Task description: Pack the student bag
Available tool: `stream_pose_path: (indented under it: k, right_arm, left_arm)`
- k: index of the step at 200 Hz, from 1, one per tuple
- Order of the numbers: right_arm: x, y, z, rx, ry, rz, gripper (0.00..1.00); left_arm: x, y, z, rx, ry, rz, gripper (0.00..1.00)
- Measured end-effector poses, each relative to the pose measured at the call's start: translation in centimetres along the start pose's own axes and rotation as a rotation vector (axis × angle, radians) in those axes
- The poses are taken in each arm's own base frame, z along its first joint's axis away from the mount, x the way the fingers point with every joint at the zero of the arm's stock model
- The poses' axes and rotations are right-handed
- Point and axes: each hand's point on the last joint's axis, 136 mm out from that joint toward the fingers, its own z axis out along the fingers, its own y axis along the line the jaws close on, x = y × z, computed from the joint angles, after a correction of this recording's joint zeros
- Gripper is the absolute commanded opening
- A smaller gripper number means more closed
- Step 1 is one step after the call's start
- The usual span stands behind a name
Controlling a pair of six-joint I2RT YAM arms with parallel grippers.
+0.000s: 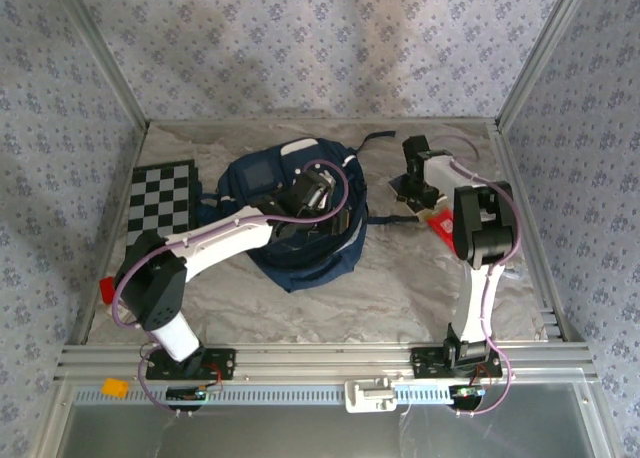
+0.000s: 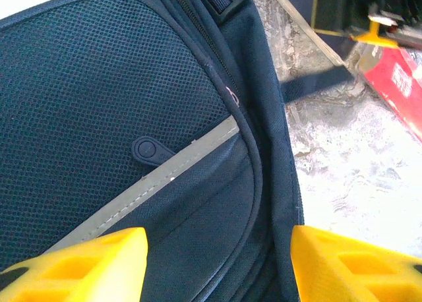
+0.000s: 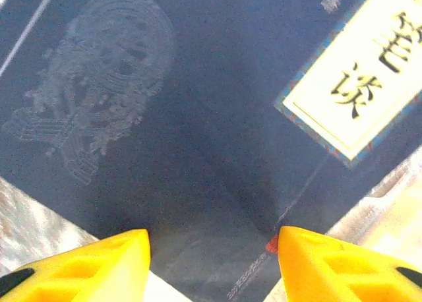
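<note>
Closing in on three sides, the patterned walls [image 1: 320, 48] leave the arms little room beyond the table [image 1: 400, 288]. Its crumpled silver-grey cover looks uneven, likely to drag at anything slid across it.

The student bag [image 1: 305, 263] lies flat directly beneath the left gripper [image 1: 315, 193], its long axis running roughly outward from the arm bases. From the right gripper [image 1: 420, 173] it lies off to the left, apart, with a strip of bare cover between. So the left arm is plainly the nearer one to the bag.

A dark blue book [image 3: 198, 117] sits straight below the right gripper, its pale label [image 3: 369, 71] ahead and to the right of the fingers. Packing it would probably mean lifting it and carrying it leftward to the bag. A red packet [image 1: 441, 221] lies just behind that gripper, on the base side.

The left gripper's yellow fingers [image 2: 86, 262] stand about halfway apart over the bag's mesh panel, holding nothing. A grey stripe [image 2: 165, 180] and a small zip pull [image 2: 146, 149] lie just ahead of them. The right gripper's fingers [image 3: 343, 262] are likewise spread, empty, hovering over the book.
</note>
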Motion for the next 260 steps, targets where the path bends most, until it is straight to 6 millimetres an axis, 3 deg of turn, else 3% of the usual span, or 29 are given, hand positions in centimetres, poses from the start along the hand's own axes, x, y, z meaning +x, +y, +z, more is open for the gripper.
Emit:
stream_pose_path:
  k: [41, 58, 84, 115, 140, 163, 183, 219, 260]
  right_arm:
    - [6.2, -2.8, -1.8, 0.010, 0.064, -0.024, 0.53]
    - [7.6, -3.3, -2.6, 0.008, 0.091, -0.030, 0.55]
    - [6.9, -3.0, -3.5, -0.020, 0.071, -0.025, 0.57]
    - [4.4, -1.5, -4.1, -0.069, 0.030, -0.014, 0.59]
    - [1.6, 0.2, -3.2, -0.096, -0.008, -0.007, 0.60]
    - [0.9, 0.7, -1.7, -0.093, 0.007, -0.004, 0.61]
    - [1.2, 0.5, -0.4, -0.079, 0.029, -0.001, 0.61]
    - [1.8, 0.0, -0.5, -0.081, 0.005, 0.011, 0.62]
    - [7.3, -3.1, -1.7, -0.053, 0.044, 0.023, 0.62]
  left_arm:
    - [0.1, 0.0, -0.3, -0.019, -0.008, -0.042, 0.59]
    - [0.1, -0.6, -0.6, -0.009, -0.016, -0.048, 0.59]
    - [-0.2, -2.5, -1.2, 0.020, -0.034, -0.052, 0.58]
    - [-1.0, -5.3, -1.5, 0.064, -0.066, -0.049, 0.58]
    - [-1.1, -6.5, -0.8, 0.077, -0.067, -0.053, 0.58]
    - [-0.6, -6.3, 0.3, 0.063, -0.053, -0.055, 0.58]
    - [-0.6, -6.3, 1.3, 0.054, -0.042, -0.055, 0.58]
    - [-1.3, -7.2, 2.3, 0.058, -0.039, -0.084, 0.58]
    - [-2.1, -9.0, 3.7, 0.082, -0.029, -0.135, 0.58]
